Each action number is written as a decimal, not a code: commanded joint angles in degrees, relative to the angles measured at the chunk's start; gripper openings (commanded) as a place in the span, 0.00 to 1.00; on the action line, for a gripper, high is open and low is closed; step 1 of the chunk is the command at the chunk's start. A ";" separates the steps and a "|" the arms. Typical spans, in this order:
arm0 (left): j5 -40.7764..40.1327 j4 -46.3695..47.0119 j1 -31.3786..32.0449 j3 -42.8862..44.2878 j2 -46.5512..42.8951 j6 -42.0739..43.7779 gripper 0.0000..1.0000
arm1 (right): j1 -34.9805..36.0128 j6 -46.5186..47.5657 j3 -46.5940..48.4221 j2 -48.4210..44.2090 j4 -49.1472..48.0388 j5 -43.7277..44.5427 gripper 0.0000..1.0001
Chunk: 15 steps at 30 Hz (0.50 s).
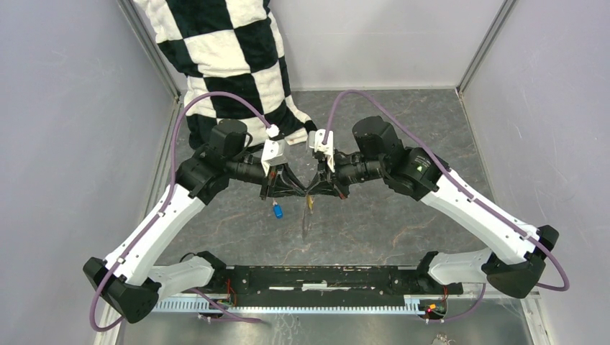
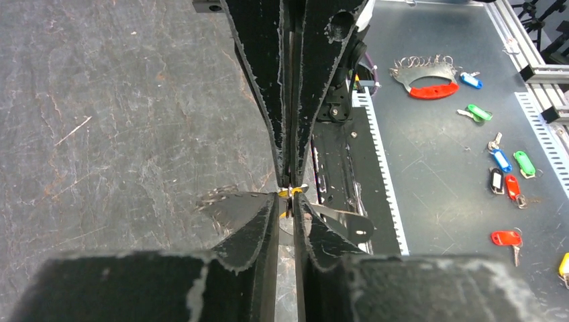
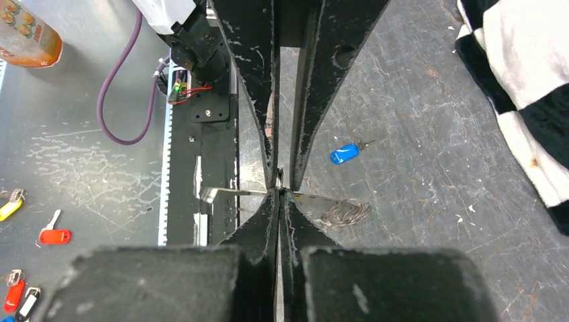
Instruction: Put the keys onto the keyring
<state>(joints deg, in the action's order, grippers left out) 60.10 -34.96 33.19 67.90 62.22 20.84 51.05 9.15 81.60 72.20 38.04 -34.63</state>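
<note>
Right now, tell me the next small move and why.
Probably nudge the left gripper slightly toward the right gripper to thread the yellow key: the two tips meet with that key between them, the right one shut. The blue key lies on the table.

Pair of arms: glossy white shell links (image 1: 164,221), matte black joint housings (image 1: 229,136), black angular elbow caps (image 1: 119,289). One purple cable (image 3: 100,100) per arm, white wrist block (image 1: 274,152). End fittings: black tapered fingers (image 2: 251,228), edges chipped grey.

Cloth (image 1: 230,50) black-and-white checks. Desk (image 1: 403,215) dark grey, mottled, pale scratches. And there, key heads: blue key (image 1: 278,210), yellow-gold key (image 2: 290,192). Arms (image 1: 155,230) white and black, cables (image 1: 216,97) purple. Tags (image 2: 506,237) red, green, blue.
</note>
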 commanded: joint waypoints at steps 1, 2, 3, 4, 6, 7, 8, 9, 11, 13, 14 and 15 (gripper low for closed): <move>0.39 -1.43 0.38 2.31 0.19 2.82 0.14 | 0.83 0.95 4.10 0.57 -0.80 0.70 0.01; 0.23 -2.21 0.38 2.55 0.31 3.76 0.11 | 1.06 0.96 4.30 0.72 -0.67 0.79 0.01; 0.08 -3.31 0.46 2.91 0.47 4.98 0.08 | 1.11 0.96 4.49 0.74 -0.52 0.87 0.01; 0.03 -4.22 0.58 3.27 0.67 6.01 0.04 | 1.18 0.96 4.53 0.76 -0.48 0.83 0.01; -0.48 -5.61 0.63 3.57 0.80 7.43 0.02 | 1.37 0.73 4.70 0.73 -0.71 0.83 0.01; -0.71 -5.90 0.72 3.56 0.72 7.98 0.02 | 1.36 0.54 4.77 0.66 -0.92 0.58 0.01; -0.69 -6.05 0.76 3.49 0.61 8.36 0.02 | 1.30 0.37 4.79 0.59 -1.13 0.20 0.01; -0.68 -6.08 0.82 3.47 0.56 8.56 0.02 | 1.33 0.05 4.88 0.54 -1.44 0.09 0.01; 0.03 -6.13 0.87 3.52 0.54 8.69 0.02 | 1.27 -0.73 4.92 0.13 -2.55 1.10 0.04; 0.77 -6.09 0.93 3.28 0.36 7.97 0.02 | 1.31 -1.92 4.67 -0.82 -3.84 3.42 0.11; 0.93 -4.15 0.90 2.73 0.03 5.80 0.02 | 1.27 -2.47 4.28 -1.57 -5.12 4.21 0.16; 0.49 -1.38 0.93 1.90 -0.61 2.69 0.02 | 1.12 -3.28 3.61 -2.60 -6.65 5.50 0.26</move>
<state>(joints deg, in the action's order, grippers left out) 60.05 -39.86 33.82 69.49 62.70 26.35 52.05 8.43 83.18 73.10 39.07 -32.84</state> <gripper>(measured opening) 0.036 0.136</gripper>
